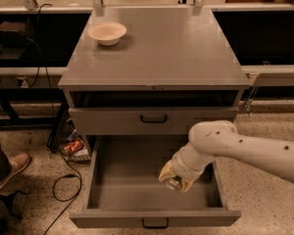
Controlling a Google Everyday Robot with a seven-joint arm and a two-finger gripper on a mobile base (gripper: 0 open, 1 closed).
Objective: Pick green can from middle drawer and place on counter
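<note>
**Gripper down in the open middle drawer, clamped on the can**

On my feed the counter (176,48) takes up most of the upper half, a broad flat grey top. Below it the middle drawer (112,218) is pulled well out toward me. I see its flat grey floor, its low walls and the small black handle (155,223) on its front edge.

The white arm (255,153) comes in from the right edge and bends down over the drawer's right side.

Between counter and open drawer sits the upper drawer front (112,120), closed, with a black handle at its middle.

A cream bowl (107,33) stands upright on the counter's back left corner, well apart from everything I am working with.

The gripper (176,179) is inside the middle drawer, right of centre and nearer the front wall than the back. Its yellowish fingers (165,172) point down and toward me, and they are closed around a small object.

That object is the green can (173,183). Only a pale, silvery round end shows between the fingers, and the rest of its body is hidden by the gripper. I cannot tell whether it rests on the drawer floor or hangs just above it. It is inside the drawer, not on the counter.
</note>
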